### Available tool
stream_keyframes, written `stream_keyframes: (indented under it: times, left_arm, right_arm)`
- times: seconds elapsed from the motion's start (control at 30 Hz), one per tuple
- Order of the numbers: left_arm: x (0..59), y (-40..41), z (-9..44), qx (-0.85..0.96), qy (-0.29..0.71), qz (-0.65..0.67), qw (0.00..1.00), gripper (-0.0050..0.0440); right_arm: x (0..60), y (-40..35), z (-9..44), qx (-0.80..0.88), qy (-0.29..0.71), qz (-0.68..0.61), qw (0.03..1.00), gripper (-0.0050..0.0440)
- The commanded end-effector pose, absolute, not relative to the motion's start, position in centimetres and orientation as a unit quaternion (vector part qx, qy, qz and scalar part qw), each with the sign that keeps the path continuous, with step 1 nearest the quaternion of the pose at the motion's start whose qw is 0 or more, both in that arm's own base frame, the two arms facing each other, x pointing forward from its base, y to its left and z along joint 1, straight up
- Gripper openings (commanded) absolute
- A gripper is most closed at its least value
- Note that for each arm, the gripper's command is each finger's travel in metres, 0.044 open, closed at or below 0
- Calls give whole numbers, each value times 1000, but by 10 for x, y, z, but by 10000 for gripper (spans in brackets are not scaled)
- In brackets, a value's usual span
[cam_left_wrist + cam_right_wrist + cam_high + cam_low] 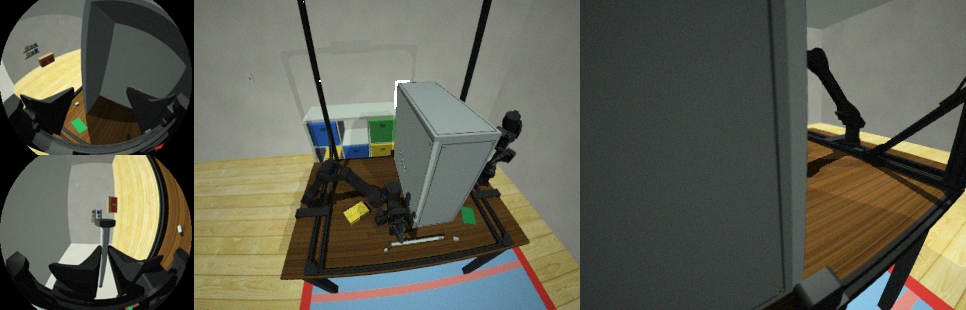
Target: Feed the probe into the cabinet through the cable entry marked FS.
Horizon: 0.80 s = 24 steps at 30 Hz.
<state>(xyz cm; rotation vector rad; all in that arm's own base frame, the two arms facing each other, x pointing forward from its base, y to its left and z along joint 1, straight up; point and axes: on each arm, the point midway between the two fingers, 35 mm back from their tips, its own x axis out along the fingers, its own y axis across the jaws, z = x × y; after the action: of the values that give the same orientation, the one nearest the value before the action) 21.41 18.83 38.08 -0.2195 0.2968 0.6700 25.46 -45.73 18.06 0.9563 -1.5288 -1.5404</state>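
The tall grey cabinet (464,185) (680,150) (138,62) stands on the table. Small marks show on its left-hand face in the top view; the label FS cannot be read. My right gripper (104,248) (400,240) is shut on the probe (105,236) (424,240), a thin pale rod with a dark block at its far end. In the top view it is low beside the cabinet, near the table's front edge. My left gripper (101,90) is open and empty, facing the cabinet's open side; its fingers are hidden in the top view.
A yellow block (356,212) lies left of the right hand. A green patch (468,215) (79,125) and a small white piece (455,239) (77,104) (179,229) lie near the cabinet. Black frame bars (316,235) run along the table edges, with tall black posts at the back.
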Motion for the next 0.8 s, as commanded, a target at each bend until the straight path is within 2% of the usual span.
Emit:
stream_keyframes:
  times: [0.0,0.43,0.77]
  left_arm:
    - [210,229,370,-132,148,371,907,440]
    - [194,354,334,-116,154,441,877,440]
    - [228,410,300,22,182,383,905,440]
  right_arm:
    - [254,-457,181,373,-600,-600,373,0]
    - [254,-457,181,373,-600,-600,373,0]
    - [254,-457,181,373,-600,-600,373,0]
